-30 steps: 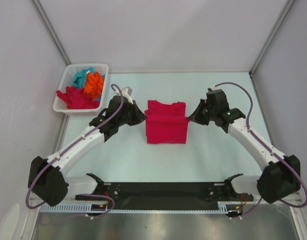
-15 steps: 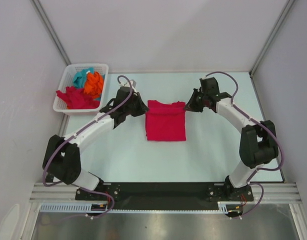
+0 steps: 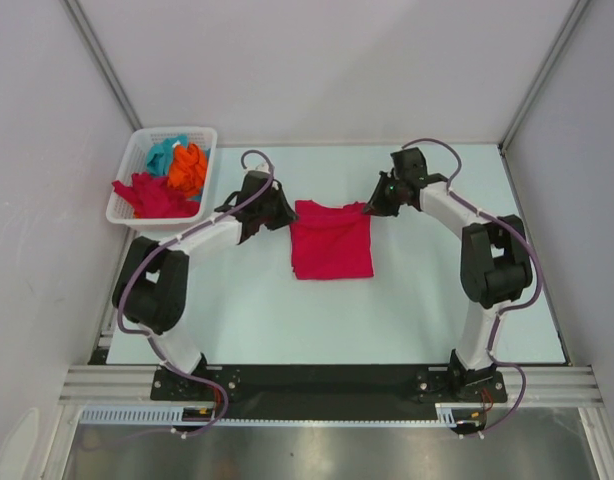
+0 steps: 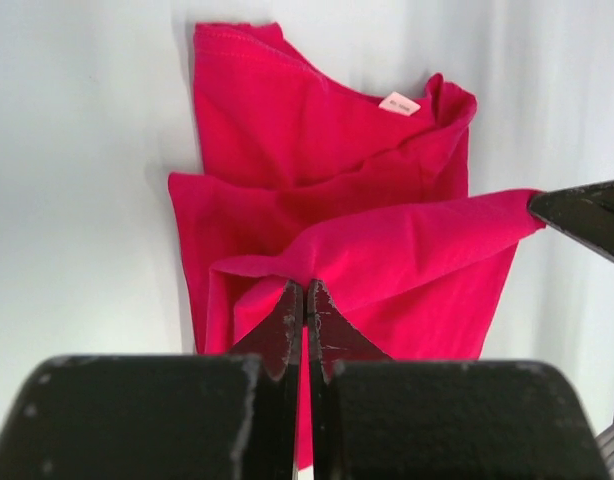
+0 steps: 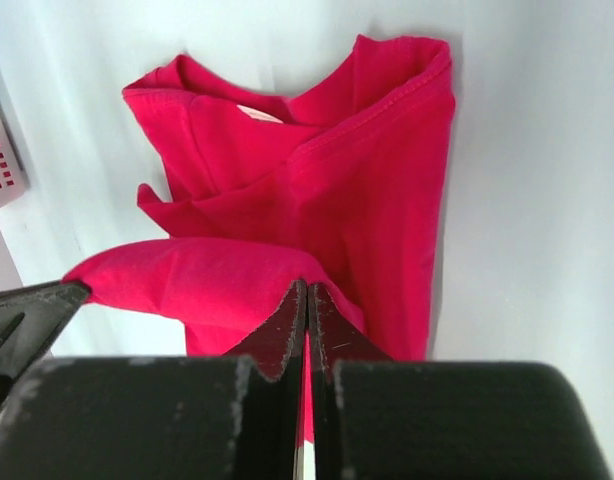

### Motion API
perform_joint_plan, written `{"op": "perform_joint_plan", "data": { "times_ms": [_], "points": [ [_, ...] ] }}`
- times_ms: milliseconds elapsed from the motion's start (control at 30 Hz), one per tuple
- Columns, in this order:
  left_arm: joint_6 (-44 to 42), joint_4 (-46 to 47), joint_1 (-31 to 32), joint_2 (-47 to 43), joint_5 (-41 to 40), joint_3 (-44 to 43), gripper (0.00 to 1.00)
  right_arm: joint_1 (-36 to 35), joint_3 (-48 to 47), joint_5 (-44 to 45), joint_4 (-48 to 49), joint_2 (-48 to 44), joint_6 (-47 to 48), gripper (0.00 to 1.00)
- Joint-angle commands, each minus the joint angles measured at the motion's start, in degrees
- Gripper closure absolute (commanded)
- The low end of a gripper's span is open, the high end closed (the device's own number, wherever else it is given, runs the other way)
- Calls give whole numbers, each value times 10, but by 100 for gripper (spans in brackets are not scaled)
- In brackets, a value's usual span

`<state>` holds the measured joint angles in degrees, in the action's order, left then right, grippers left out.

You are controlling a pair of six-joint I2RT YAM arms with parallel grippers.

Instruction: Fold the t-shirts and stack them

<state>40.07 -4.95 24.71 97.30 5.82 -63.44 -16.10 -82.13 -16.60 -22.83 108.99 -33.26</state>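
Two grippers work on one shirt [image 3: 332,245], which lies near the middle of the table [image 3: 427,300], between them. The left gripper [image 4: 305,292] has its fingers pressed together on a raised edge of the red cloth. The right gripper [image 5: 305,290] pinches the same edge at the other end, so the edge hangs stretched between the two tips, a little above the layers below. In the top view both tips stand near the far end of the shirt, one at each side. The collar with its white label [image 4: 399,103] lies uncovered just beyond the raised edge. I judge that the step in hand is the fold of the lower half over the upper half; it looks near its end but not finished, because the cloth is not yet laid down. The next move, I think, calls for lowering both tips together and keeping the edge straight and level with the shoulders. After that the fingers should open and lift away without dragging the cloth. More work waits: a teal shirt [image 3: 162,155], an orange shirt [image 3: 191,168] and a crumpled red shirt [image 3: 152,196] lie in the basket [image 3: 209,140] at the far left of the table, the red one partly over its rim. I see no finished stack, so the whole task seems early.
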Motion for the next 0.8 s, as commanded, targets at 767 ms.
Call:
{"op": "perform_joint_plan", "data": {
  "times_ms": [767],
  "points": [
    [-6, 24, -45, 141, 10, -172, 100, 38, -191, -17, -5, 136, 29, 100]
  ]
}}
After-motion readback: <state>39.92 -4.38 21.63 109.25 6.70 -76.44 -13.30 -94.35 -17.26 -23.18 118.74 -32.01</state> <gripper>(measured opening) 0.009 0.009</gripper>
